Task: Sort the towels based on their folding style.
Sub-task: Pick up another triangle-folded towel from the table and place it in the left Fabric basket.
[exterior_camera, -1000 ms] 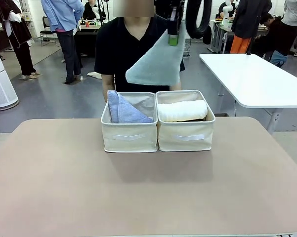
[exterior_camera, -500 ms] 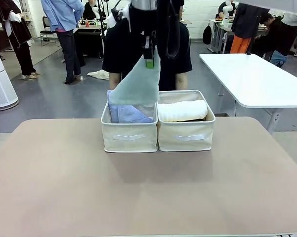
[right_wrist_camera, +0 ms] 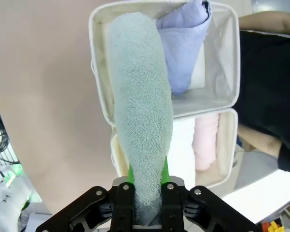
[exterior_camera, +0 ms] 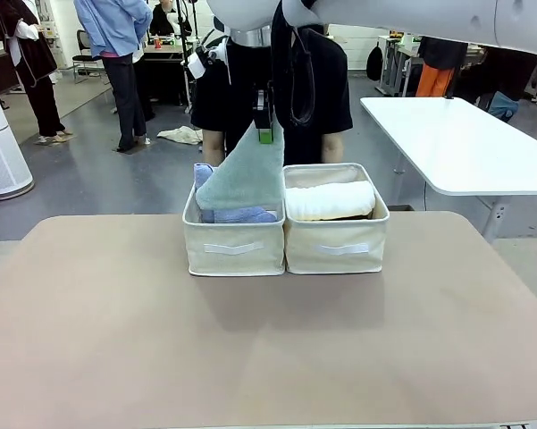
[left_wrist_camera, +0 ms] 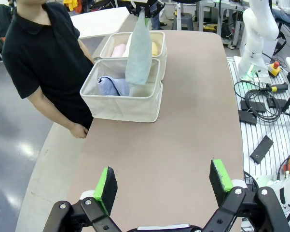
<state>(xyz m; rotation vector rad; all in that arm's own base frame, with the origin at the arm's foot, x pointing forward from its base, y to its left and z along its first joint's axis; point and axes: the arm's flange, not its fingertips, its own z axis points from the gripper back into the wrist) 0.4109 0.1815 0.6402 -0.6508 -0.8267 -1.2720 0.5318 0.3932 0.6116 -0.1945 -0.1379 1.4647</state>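
From the front, my right pincer (exterior_camera: 265, 134) is clamped on the top corner of the grey-green towel (exterior_camera: 247, 174), which hangs straight down, its long axis vertical, its lower edge resting in the left bin (exterior_camera: 234, 246) over the lavender-blue towel (exterior_camera: 237, 214); the white towel (exterior_camera: 329, 200) lies rolled in the right bin (exterior_camera: 335, 243). From my left wrist, my left pincer (left_wrist_camera: 163, 183) stands wide open and empty over the tabletop (left_wrist_camera: 183, 121), well apart from the bins, so my right arm is the nearer. From my right wrist, the towel drops directly below the pincer into that bin; I judge release comes next.
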